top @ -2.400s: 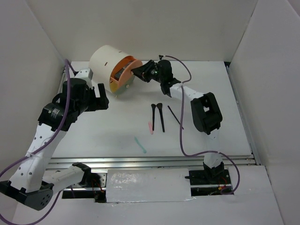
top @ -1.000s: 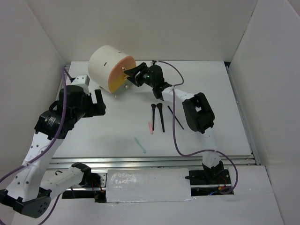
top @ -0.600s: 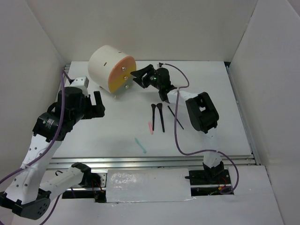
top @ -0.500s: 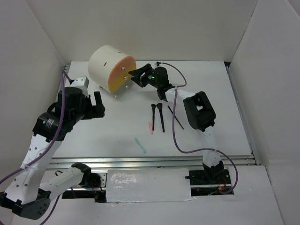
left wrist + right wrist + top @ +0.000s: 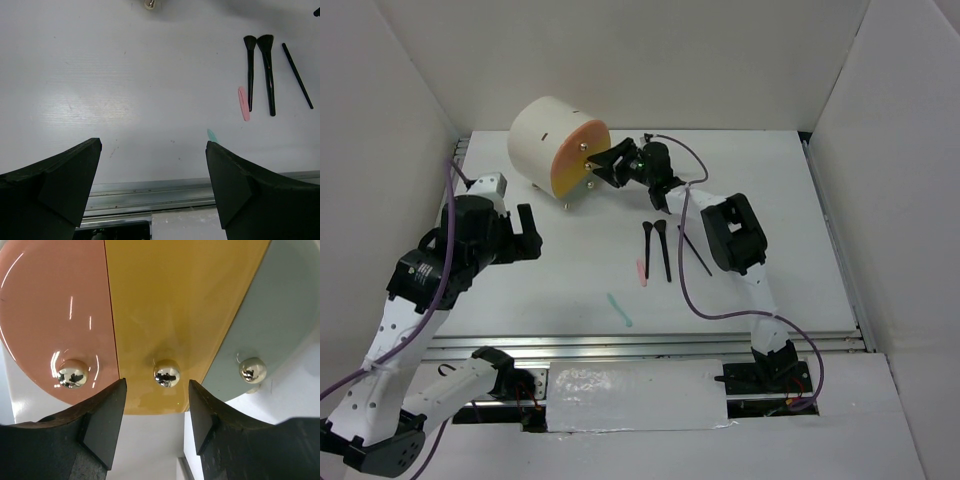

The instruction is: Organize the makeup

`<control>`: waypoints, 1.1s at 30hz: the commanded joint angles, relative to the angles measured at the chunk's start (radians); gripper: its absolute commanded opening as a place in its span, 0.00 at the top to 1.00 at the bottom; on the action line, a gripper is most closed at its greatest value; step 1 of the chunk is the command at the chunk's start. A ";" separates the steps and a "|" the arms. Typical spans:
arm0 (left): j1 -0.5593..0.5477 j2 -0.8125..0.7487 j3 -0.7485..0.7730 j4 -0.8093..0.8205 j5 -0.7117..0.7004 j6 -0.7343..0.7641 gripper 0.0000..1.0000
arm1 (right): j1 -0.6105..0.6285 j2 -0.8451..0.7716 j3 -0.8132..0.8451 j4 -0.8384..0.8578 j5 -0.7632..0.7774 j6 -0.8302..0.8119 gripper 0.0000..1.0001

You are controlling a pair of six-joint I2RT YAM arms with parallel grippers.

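The makeup lies loose mid-table: two black brushes [image 5: 650,243] [image 5: 664,250], a thin black stick [image 5: 695,250], a pink stick [image 5: 642,271] and a teal stick [image 5: 619,309]. My right gripper [image 5: 603,165] is open at the front of the cream cylindrical box [image 5: 542,135]. In the right wrist view the right gripper [image 5: 156,390] has a jaw on either side of, and just short of, the middle silver knob [image 5: 166,373] on the yellow panel. My left gripper [image 5: 529,230] hangs wide open and empty over the left of the table. The left wrist view shows the brushes [image 5: 250,70], the pink stick [image 5: 243,103] and the teal stick [image 5: 212,135].
The box front has pink [image 5: 55,305], yellow [image 5: 175,305] and grey-blue [image 5: 270,315] panels, each with a silver knob, all shut flush. White walls close in the left, back and right. A metal rail [image 5: 650,343] runs along the table's near edge.
The box front, open at first, is now shut. My right gripper backed off briefly and has come up to the knobs again. The left arm has drawn back toward the near left.
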 commanded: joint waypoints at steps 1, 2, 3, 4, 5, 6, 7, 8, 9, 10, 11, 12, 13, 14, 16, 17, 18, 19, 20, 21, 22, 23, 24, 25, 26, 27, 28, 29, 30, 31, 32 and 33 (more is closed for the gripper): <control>0.001 -0.014 -0.008 0.008 0.013 -0.007 0.01 | 0.010 0.036 0.091 -0.014 -0.036 0.004 0.40; 0.001 -0.012 -0.011 0.011 0.013 -0.005 0.01 | 0.010 0.041 0.098 -0.022 -0.037 0.002 0.40; 0.001 -0.011 -0.012 0.011 0.016 -0.004 0.01 | 0.013 0.045 0.101 -0.027 -0.033 0.002 0.40; 0.003 -0.009 -0.014 0.013 0.016 -0.005 0.01 | 0.013 0.045 0.095 -0.031 -0.030 0.002 0.40; 0.001 -0.006 -0.012 0.013 0.016 -0.002 0.01 | 0.014 0.044 0.089 -0.031 -0.026 0.005 0.41; 0.003 -0.005 -0.011 0.014 0.016 0.001 0.01 | 0.014 0.042 0.074 -0.024 -0.021 0.013 0.41; 0.001 -0.003 -0.011 0.014 0.016 0.002 0.01 | 0.014 0.044 0.071 -0.013 -0.020 0.016 0.42; 0.001 -0.002 -0.008 0.016 0.014 0.004 0.01 | 0.017 0.047 0.071 -0.010 -0.020 0.017 0.44; 0.001 0.000 -0.009 0.019 0.014 0.010 0.01 | 0.017 0.053 0.078 -0.011 -0.021 0.019 0.44; 0.001 0.001 -0.009 0.020 0.013 0.012 0.01 | 0.020 0.056 0.081 -0.013 -0.023 0.020 0.45; 0.001 0.006 -0.011 0.020 0.011 0.015 0.01 | 0.020 0.058 0.086 -0.013 -0.023 0.022 0.46; 0.001 0.008 -0.011 0.022 0.011 0.016 0.01 | 0.023 0.061 0.088 -0.012 -0.023 0.022 0.47; 0.001 0.009 -0.011 0.024 0.011 0.019 0.01 | 0.025 0.064 0.091 -0.011 -0.021 0.025 0.48; 0.001 0.014 -0.011 0.025 0.010 0.021 0.01 | 0.030 0.065 0.094 -0.010 -0.020 0.025 0.48; 0.001 0.017 -0.011 0.028 0.010 0.027 0.01 | 0.031 0.074 0.108 -0.016 -0.017 0.028 0.50; 0.001 0.020 -0.011 0.033 0.010 0.028 0.01 | 0.034 0.079 0.111 -0.015 -0.017 0.031 0.53; 0.001 0.021 -0.009 0.033 0.008 0.032 0.01 | 0.036 0.084 0.114 -0.008 -0.017 0.036 0.56; 0.001 0.026 -0.008 0.033 0.005 0.035 0.01 | 0.036 0.085 0.112 -0.004 -0.015 0.037 0.57; 0.001 0.026 -0.006 0.034 0.004 0.039 0.01 | 0.037 0.084 0.103 0.004 -0.007 0.037 0.58; 0.003 0.029 -0.003 0.033 0.002 0.041 0.01 | 0.037 0.081 0.100 0.005 -0.003 0.037 0.60; 0.001 0.031 -0.003 0.033 0.002 0.042 0.01 | 0.036 0.079 0.100 0.004 0.000 0.034 0.61; 0.003 0.029 -0.003 0.033 0.001 0.045 0.01 | 0.036 0.079 0.103 0.005 0.002 0.033 0.62; 0.001 0.029 -0.003 0.034 0.001 0.048 0.01 | 0.036 0.081 0.104 0.005 0.000 0.031 0.65; 0.001 0.029 -0.005 0.034 0.001 0.050 0.01 | 0.034 0.082 0.106 0.005 -0.001 0.031 0.74; 0.003 0.031 -0.006 0.034 0.001 0.050 0.01 | 0.034 0.079 0.098 0.008 0.000 0.034 0.76; 0.001 0.031 -0.006 0.036 0.001 0.050 0.01 | 0.036 0.075 0.089 0.024 0.005 0.037 0.80; 0.001 0.032 -0.006 0.036 0.001 0.051 0.01 | 0.036 0.068 0.080 0.037 0.008 0.040 0.82; 0.001 0.032 -0.006 0.037 0.004 0.052 0.00 | 0.037 0.050 0.048 0.051 0.013 0.045 0.83; 0.001 0.032 -0.006 0.039 0.005 0.050 0.01 | 0.034 0.038 0.027 0.079 0.013 0.047 0.83; 0.001 0.035 -0.006 0.040 0.005 0.050 0.01 | 0.034 0.023 0.004 0.094 0.017 0.044 0.84; 0.001 0.037 -0.005 0.043 0.010 0.051 0.01 | 0.031 -0.013 -0.047 0.107 0.020 0.042 0.84; 0.003 0.040 0.001 0.043 0.010 0.050 0.01 | 0.028 -0.031 -0.076 0.134 0.022 0.042 0.85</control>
